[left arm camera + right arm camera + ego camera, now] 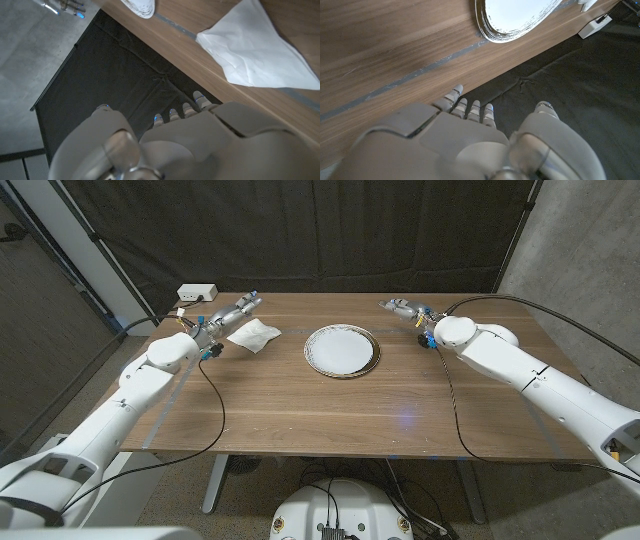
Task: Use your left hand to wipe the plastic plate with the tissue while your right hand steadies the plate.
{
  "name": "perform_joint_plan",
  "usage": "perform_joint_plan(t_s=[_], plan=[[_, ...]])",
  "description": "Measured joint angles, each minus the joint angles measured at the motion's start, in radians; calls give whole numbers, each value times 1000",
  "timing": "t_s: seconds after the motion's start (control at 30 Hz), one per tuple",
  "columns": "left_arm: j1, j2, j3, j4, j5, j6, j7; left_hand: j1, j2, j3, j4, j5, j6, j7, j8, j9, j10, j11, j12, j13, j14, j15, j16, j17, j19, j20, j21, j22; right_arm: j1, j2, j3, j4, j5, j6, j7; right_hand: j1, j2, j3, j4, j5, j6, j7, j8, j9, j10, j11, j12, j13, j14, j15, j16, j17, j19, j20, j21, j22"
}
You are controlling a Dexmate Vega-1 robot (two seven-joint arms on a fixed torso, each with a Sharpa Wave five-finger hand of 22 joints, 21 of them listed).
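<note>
— Head view: looking down from above at the whole table (330, 410), arms entering at five and seven o'clock?
— Yes. Left wrist view: close behind left hand (200, 145), turned over, facing the tissue (255, 45) and black curtain (115, 85).
— Right wrist view?
— Close behind right hand (465, 140), likewise turned. Shares plate (517, 17) with head view (341, 351)

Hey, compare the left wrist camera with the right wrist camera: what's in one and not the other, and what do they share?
Left wrist view alone: the left hand, holding nothing, and the white tissue lying on the table. Right wrist view alone: a white power strip at the table's far edge. Shared: the right hand, also empty, the wooden table, the dark curtain behind it, and the plastic plate, cut off in both.
</note>
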Motion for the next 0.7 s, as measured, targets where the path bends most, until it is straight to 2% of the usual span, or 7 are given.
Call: perform_joint_plan(t_s=[0.07, 0.1, 0.3, 0.37, 0.4, 0.53, 0.7], plan=[[4, -9, -6, 0, -74, -7, -15, -13, 13, -3, -3, 4, 0, 0, 4, -2, 5, -5, 3, 0, 0, 0, 8, -2, -3, -7, 0, 0, -10, 9, 11, 22, 0, 0, 0, -13, 11, -5, 5, 0, 35, 3, 9, -1, 24, 9, 10, 0, 17, -5, 3, -2, 12, 1, 4, 0], [7, -16, -10, 0, -96, -9, -18, -13, 13, -6, -6, 4, 0, 0, 7, -2, 5, -5, 5, -1, 0, 0, 8, -4, -1, -9, 2, 0, -18, 16, 20, 41, 22, 103, 2, -17, 16, -5, 5, 0, 52, 4, 11, -2, 38, 9, 10, 0, 29, -6, 3, -2, 22, 0, 6, 0], [11, -36, -15, 3, -308, -22, -50, -15, 10, -8, -8, 11, 0, 0, 8, -2, -1, -10, 5, -5, 0, 0, 8, -5, 0, -11, 6, -3, -45, 72, 59, 162, 58, 278, 19, -14, 24, 4, -3, 0, 122, 9, 11, -1, 118, 33, 27, 0, 98, -14, 7, -6, 67, 4, 18, 0], [12, -39, -16, 5, -397, -23, -63, -15, 10, -12, -12, 11, 0, 0, 8, -2, -1, -10, 5, -5, 0, 0, 8, -5, 0, -11, 6, -3, -48, 94, 70, 209, 67, 315, 27, -13, 25, 4, -3, 0, 129, 13, 11, -1, 123, 37, 27, 0, 98, -14, 7, -6, 67, 4, 18, 0], [12, -46, -16, 8, -423, -23, -67, -8, 3, -13, -13, 11, 0, 0, 8, -2, -1, -10, 5, -5, 0, 0, 8, -5, 0, -11, 6, -3, -49, 112, 78, 250, 87, 400, 49, -13, 25, 4, -3, 0, 130, 15, 11, -1, 129, 36, 27, 0, 98, -14, 7, -6, 67, 4, 18, 0], [12, -55, -13, 16, -522, -25, -86, -6, 1, -13, -13, 11, 0, 0, 8, -2, 3, -13, 5, -5, 0, 0, 8, -5, 0, -10, 6, -3, -50, 157, 99, 355, 115, 538, 85, -13, 25, 3, -4, -8, 136, 10, 11, -1, 137, 42, 31, 0, 98, -14, 7, -6, 67, 4, 18, 0], [9, -62, -7, 31, -585, -27, -108, -6, 1, -12, -13, 11, 0, 0, 8, -2, 3, -13, 5, -5, 0, 0, 8, -5, 0, -10, 6, -3, -52, 200, 121, 445, 138, 690, 111, -13, 25, -2, -9, -8, 141, 15, 11, -1, 139, 43, 31, 0, 105, -11, 7, -6, 74, 11, 18, 0]])
